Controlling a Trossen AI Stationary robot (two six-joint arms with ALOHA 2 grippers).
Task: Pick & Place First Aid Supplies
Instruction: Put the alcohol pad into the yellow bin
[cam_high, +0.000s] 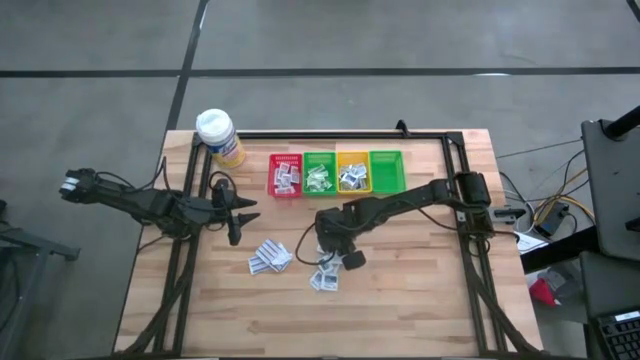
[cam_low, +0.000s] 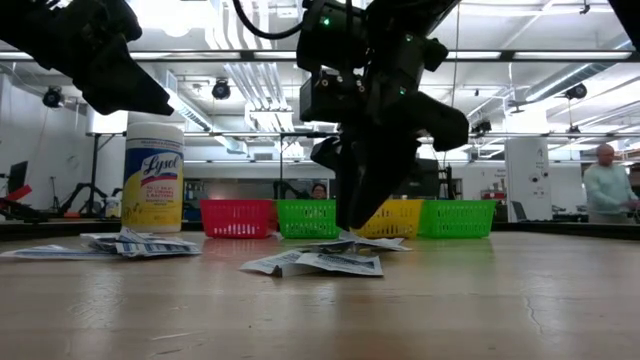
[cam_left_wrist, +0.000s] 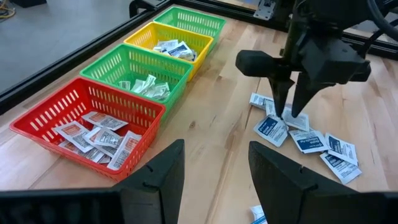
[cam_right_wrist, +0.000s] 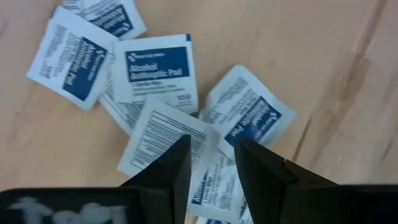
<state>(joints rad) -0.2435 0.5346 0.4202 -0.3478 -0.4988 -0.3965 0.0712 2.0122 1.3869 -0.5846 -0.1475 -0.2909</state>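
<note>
A wooden table (cam_high: 420, 300) stands on a grey floor, with an open workshop visible beyond it in the low view, where a person in a light top stands far off at the right. The right claw (cam_left_wrist: 290, 114) points straight down over a loose pile of white sachets (cam_right_wrist: 158, 74) printed in blue; its fingers (cam_right_wrist: 264, 165) stand slightly parted with the tips at the pile, a sachet with small black print directly between them, and whether they touch it cannot be told. A second scatter of sachets (cam_high: 270, 258) lies on the table to this claw's side, toward the left arm. Beyond the right claw runs a row of bins: a red bin (cam_left_wrist: 87, 124), a green bin (cam_left_wrist: 140, 74) and a yellow bin (cam_left_wrist: 171, 45) each hold sachets, and a further green bin (cam_left_wrist: 193, 22) ends the row. A yellow bottle (cam_high: 220, 137) stands near the red end. The left claw (cam_high: 236, 213) hangs spread and empty above the table, well apart from the piles.
</note>
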